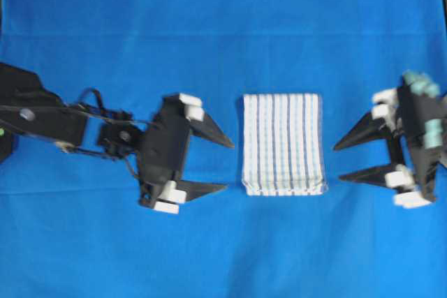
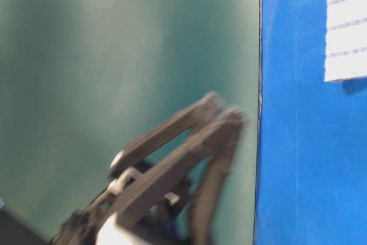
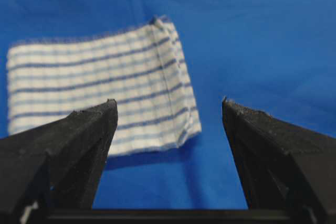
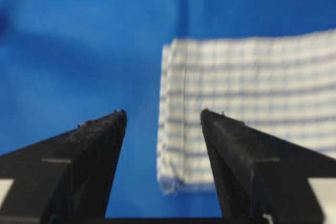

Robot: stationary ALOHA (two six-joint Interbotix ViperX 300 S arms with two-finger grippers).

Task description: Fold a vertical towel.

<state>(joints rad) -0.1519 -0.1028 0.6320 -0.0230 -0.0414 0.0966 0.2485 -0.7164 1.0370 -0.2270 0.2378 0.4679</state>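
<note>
The towel (image 1: 283, 143) lies flat and folded into a compact rectangle in the middle of the blue cloth, its stripes running away from the near edge. My left gripper (image 1: 229, 166) sits just left of it, open and empty, fingertips apart from the fabric. My right gripper (image 1: 338, 163) hovers just right of it, also open and empty. In the left wrist view the towel (image 3: 100, 87) lies ahead of the wide-spread left gripper (image 3: 168, 100). In the right wrist view the towel (image 4: 252, 87) lies ahead and to the right of the right gripper (image 4: 163, 111). A corner of the towel (image 2: 346, 27) shows at table level.
The large plain blue cloth (image 1: 223, 256) covers the whole work surface. At table level its edge meets a green wall (image 2: 114, 55), where blurred black fingers (image 2: 189, 156) of one arm show; which arm cannot be told.
</note>
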